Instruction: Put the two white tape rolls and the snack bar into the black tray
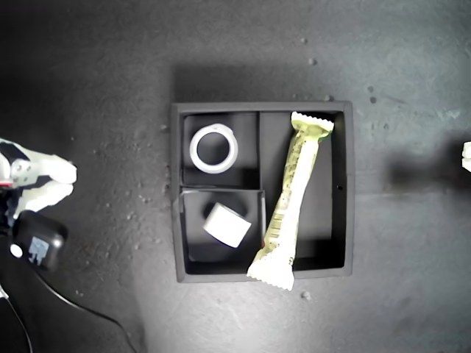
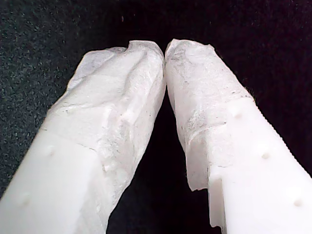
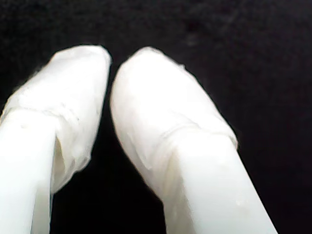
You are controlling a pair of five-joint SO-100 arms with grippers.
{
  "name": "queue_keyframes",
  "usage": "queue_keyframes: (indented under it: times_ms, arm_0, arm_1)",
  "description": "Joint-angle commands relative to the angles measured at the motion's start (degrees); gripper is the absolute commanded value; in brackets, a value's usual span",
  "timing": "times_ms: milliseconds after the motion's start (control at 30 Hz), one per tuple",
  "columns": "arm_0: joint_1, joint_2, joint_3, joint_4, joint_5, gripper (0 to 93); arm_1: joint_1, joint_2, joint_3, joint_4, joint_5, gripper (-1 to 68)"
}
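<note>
Both jaws are being held together, empty. Handling judgement: long cream-yellow crinkly-wrapped snack bar (image 1: 292,198), overhanging square matte black tray (image 1: 175,193), being rated light, slippery; mid-length grip advised.

Arm (image 1: 33,195) at exterior view's left cut off by picture edge; cannot tell first or second. Sliver of white (image 1: 466,156) at exterior view's right edge, too little showing to name. Snack bar (image 1: 292,198) lower crimped end hangs over black tray (image 1: 176,193) wall, hiding part of the rim. Tilted tape roll (image 1: 226,224) hides its own centre. Second wrist view blurred; both wrist views show only dark tabletop (image 2: 39,44) past the fingertips.
</note>
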Motion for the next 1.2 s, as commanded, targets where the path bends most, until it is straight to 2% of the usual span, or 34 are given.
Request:
queue_keyframes:
  times_ms: [0, 167, 533, 633, 667, 733, 800, 900, 1167]
  arm_0:
    - [-0.79, 4.75, 4.04, -1.32, -0.88, 0.1]
    - [-0.44, 18.37, 12.57, 4.13, -2.99, 0.1]
    - [-0.35, 18.63, 18.37, 7.65, -6.77, 0.0]
    - [-0.88, 18.63, 18.37, 11.95, -11.07, 0.7]
    - [-0.09, 18.63, 18.37, 11.95, -14.94, 2.8]
    - [1.76, 18.63, 18.37, 11.95, -17.93, 3.0]
    - [3.08, 18.63, 18.37, 11.95, -14.68, 3.0]
    - [3.78, 18.63, 18.37, 11.95, -2.29, 3.0]
    - [3.78, 18.63, 18.37, 11.95, -3.25, 3.0]
  arm_1:
    - [-1.41, -0.09, 0.62, 0.53, 0.53, 0.0]
    - [-2.11, 0.53, 0.62, 0.44, 0.79, 0.0]
    - [-2.55, 0.53, 0.62, 0.44, 0.44, 0.0]
    - [-2.64, 0.53, 0.62, 0.44, 0.44, 0.0]
    - [-2.64, 0.53, 0.62, 0.44, 0.44, 0.0]
    - [-2.64, 0.53, 0.62, 0.44, 0.44, 0.0]
    - [-2.64, 0.53, 0.62, 0.44, 0.44, 0.1]
    - [-2.64, 0.53, 0.62, 0.44, 0.35, 0.1]
    - [-2.64, 0.53, 0.62, 0.44, 0.35, 0.1]
